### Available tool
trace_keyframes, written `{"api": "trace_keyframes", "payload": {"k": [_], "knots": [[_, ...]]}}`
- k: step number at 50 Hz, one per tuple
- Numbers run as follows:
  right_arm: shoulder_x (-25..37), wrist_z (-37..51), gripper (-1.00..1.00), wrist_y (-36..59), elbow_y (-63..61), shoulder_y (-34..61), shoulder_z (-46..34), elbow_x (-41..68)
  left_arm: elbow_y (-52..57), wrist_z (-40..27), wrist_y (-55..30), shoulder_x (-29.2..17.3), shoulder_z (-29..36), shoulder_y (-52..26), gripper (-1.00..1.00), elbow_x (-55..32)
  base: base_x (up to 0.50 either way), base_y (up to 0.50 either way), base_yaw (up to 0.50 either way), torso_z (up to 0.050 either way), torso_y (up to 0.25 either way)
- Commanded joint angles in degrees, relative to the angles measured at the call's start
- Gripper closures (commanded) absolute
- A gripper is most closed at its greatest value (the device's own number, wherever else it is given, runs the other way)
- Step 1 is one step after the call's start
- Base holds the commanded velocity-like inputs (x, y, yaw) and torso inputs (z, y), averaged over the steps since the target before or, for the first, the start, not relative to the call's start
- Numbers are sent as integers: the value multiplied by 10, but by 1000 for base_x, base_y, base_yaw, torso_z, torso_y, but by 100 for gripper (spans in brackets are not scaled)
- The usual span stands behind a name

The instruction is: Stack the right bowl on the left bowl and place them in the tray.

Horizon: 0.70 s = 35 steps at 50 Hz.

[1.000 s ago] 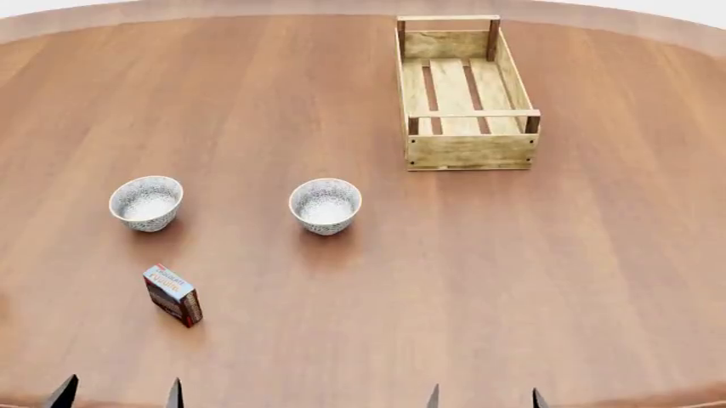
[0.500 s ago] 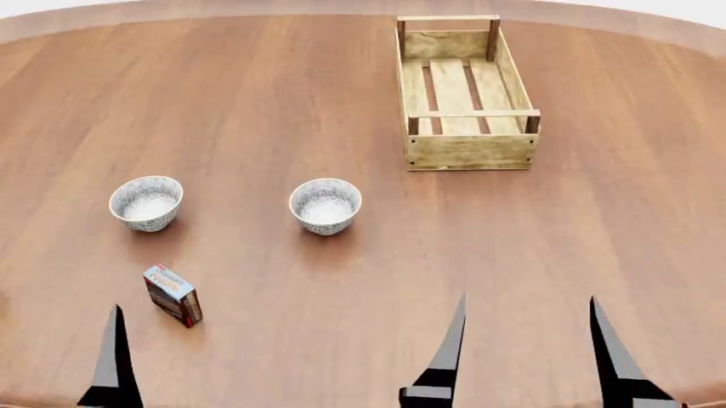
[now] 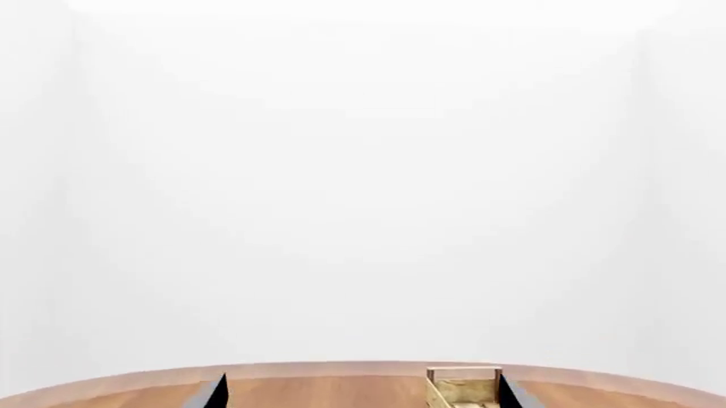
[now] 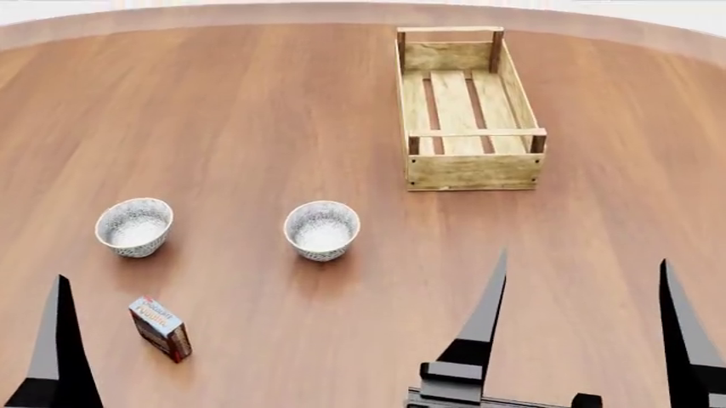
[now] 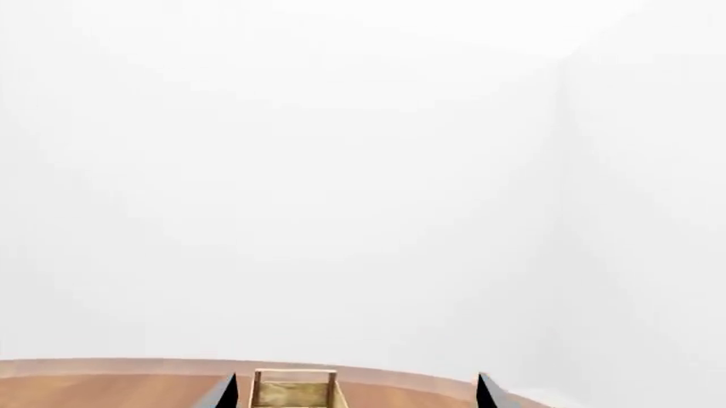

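Note:
Two speckled white bowls stand on the round wooden table: the left bowl (image 4: 134, 226) and the right bowl (image 4: 322, 229), both upright and empty. The tray (image 4: 465, 106), a light-wood slatted crate, sits empty at the far right; it also shows small in both wrist views, tray (image 3: 463, 389) and tray (image 5: 292, 391). My right gripper (image 4: 583, 263) is open at the near right, apart from the right bowl. My left gripper (image 3: 363, 399) is open too; in the head view only one of its fingers (image 4: 57, 340) shows, near the left bowl's front.
A small red-and-blue box (image 4: 160, 328) stands in front of the left bowl, close to my left finger. The table's far edge (image 4: 227, 15) curves behind the tray. Both wrist views look mostly at white background.
Both grippers have risen further into the head view, fingers pointing away from me. The head view has shifted, so bowls, box and tray sit lower in it. Nothing was touched.

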Motion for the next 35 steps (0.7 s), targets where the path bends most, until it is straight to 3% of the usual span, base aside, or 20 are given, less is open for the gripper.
{"api": "trace_keyframes", "payload": {"k": [1,35], "knots": [[6,10,-100,11,-16,1,3,1,19,-7,-8,-7,3,1,-100,-8,500,0,0,0,0],[20,25,-100,16,-16,2,-1,19,17,-21,7,-22,13,5,-100,-17,500,0,0,0,0]]}}
